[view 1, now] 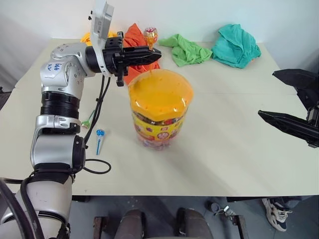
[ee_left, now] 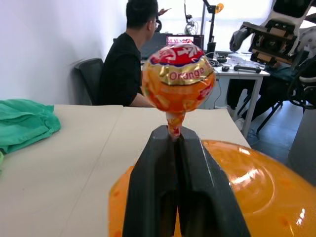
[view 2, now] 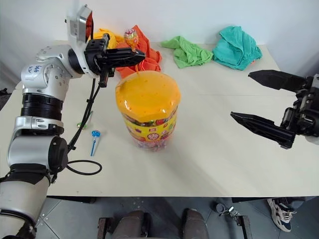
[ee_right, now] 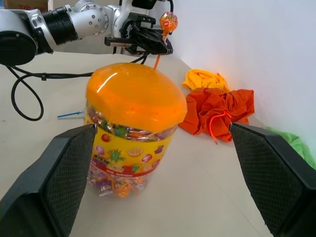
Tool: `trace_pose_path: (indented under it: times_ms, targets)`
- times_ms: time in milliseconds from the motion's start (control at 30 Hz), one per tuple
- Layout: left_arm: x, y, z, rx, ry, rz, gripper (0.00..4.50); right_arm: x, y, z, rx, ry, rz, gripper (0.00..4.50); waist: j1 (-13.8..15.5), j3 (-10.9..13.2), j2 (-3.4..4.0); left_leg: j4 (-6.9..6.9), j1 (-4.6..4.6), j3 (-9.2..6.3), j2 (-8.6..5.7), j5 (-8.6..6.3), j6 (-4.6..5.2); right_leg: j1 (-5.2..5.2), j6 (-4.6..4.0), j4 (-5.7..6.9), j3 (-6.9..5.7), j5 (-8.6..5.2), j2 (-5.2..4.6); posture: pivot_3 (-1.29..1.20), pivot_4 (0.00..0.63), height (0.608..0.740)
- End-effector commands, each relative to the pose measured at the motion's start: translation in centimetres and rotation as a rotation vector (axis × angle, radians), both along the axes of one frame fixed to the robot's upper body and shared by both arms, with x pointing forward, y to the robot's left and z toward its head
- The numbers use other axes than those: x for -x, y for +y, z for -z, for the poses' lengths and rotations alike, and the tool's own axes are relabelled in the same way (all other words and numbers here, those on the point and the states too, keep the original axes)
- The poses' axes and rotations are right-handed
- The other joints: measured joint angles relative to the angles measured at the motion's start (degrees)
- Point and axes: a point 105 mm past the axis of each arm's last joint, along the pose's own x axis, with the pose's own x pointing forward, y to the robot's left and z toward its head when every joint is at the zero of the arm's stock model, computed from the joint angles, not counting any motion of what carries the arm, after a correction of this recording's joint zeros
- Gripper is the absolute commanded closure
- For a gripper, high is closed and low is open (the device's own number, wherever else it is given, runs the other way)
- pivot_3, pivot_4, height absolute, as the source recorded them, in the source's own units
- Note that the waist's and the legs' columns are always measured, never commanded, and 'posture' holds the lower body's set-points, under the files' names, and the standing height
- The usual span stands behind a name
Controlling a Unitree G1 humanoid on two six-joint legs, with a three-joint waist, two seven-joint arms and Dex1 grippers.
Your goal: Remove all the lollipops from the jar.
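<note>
Over the jar's orange lid, your left gripper is clamped on the orange lollipop's stick.

The stick's lower end still reaches the lid, so it's not clearly out. The blue lollipop and the green one lie on the table left of the jar. Your right gripper sits off to the right, fingers wide apart, holding nothing.

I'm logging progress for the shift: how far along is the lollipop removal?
Done: the blue lollipop and the green lollipop lie on the table. In hand: the left gripper is shut on the orange lollipop, its stick still in the jar. Left: pull it out and set it down.
</note>
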Motion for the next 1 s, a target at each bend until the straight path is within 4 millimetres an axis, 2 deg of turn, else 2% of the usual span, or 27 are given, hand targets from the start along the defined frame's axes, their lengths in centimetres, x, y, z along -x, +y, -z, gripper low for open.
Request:
trace_pose_path:
  times_ms: [33,233,400,500,600,667,733,767,833,1000]
  targets:
    - [1.2,0.0,-3.5,0.050,-0.115,-0.003,4.47,0.4,-0.2,-0.8,-0.026,-0.049,-0.018,0.00,-0.01,0.00,-0.01,0.00,0.00,0.00,0.00,0.00,0.00,0.00,0.01,0.00,0.00,0.00,0.00,0.00,0.150,0.740]
    - [0.9,0.7,-6.4,0.113,-0.135,-0.146,4.47,-0.1,0.1,0.2,-0.044,-0.016,-0.056,0.00,-0.09,0.00,0.00,0.01,0.00,-0.01,0.00,0.00,0.01,0.00,0.01,0.00,0.01,0.01,0.00,0.00,0.150,0.740]
    - [-1.5,4.7,-5.1,0.028,-0.040,-0.451,4.47,-1.1,-1.2,1.8,-0.078,0.036,-0.006,0.00,-0.21,0.00,0.00,-0.02,0.01,-0.01,0.00,0.00,0.01,0.00,0.01,0.00,0.00,0.01,0.01,0.00,0.150,0.740]
    - [-1.9,9.2,-2.2,-0.050,0.087,-0.654,4.47,-1.5,-2.1,2.9,-0.096,0.075,0.015,0.00,-0.42,0.00,0.01,-0.04,0.04,0.01,0.00,0.00,0.00,0.00,0.01,0.01,0.04,0.00,0.00,0.00,0.150,0.740]
    - [-1.3,11.7,-0.3,-0.096,0.168,-0.762,4.47,-1.5,-2.0,3.3,-0.098,0.089,0.008,0.00,-0.70,0.03,0.04,-0.11,0.11,0.03,0.03,0.00,0.00,-0.01,0.00,0.04,0.07,0.00,0.03,0.00,0.150,0.740]
    - [-0.5,15.1,2.8,-0.160,0.335,-0.909,4.47,-1.8,-1.7,4.0,-0.093,0.118,-0.001,0.00,-0.52,0.03,0.03,-0.05,0.07,0.01,0.04,0.00,0.00,-0.01,0.00,0.03,0.07,0.00,0.03,0.00,0.150,0.740]
    - [0.6,17.2,5.3,-0.220,0.472,-1.004,4.47,-2.0,-1.5,4.6,-0.084,0.140,-0.007,0.00,-0.51,0.04,0.03,-0.03,0.06,0.00,0.04,-0.01,0.00,-0.01,0.00,0.03,0.10,0.00,0.02,0.00,0.150,0.740]
    - [1.5,18.1,7.2,-0.270,0.590,-1.043,4.47,-2.1,-1.5,5.1,-0.077,0.155,-0.010,0.00,-0.43,0.04,0.03,-0.03,0.07,0.00,0.04,-0.01,0.00,-0.01,0.00,0.04,0.10,0.00,0.02,0.00,0.150,0.740]
    - [3.3,19.1,10.5,-0.354,0.780,-1.087,4.47,-2.2,-1.2,6.0,-0.058,0.188,-0.031,0.00,-0.21,0.04,0.03,-0.05,0.07,0.00,0.04,-0.01,0.00,-0.01,0.00,0.04,0.10,0.00,0.02,0.00,0.150,0.740]
    - [5.4,19.7,13.7,-0.372,0.974,-1.135,4.47,-2.6,-0.9,7.5,-0.028,0.233,-0.061,0.00,0.45,0.10,-0.09,0.00,0.04,-0.07,0.02,-0.02,0.01,0.00,0.00,0.08,0.13,0.00,0.00,0.00,0.150,0.740]
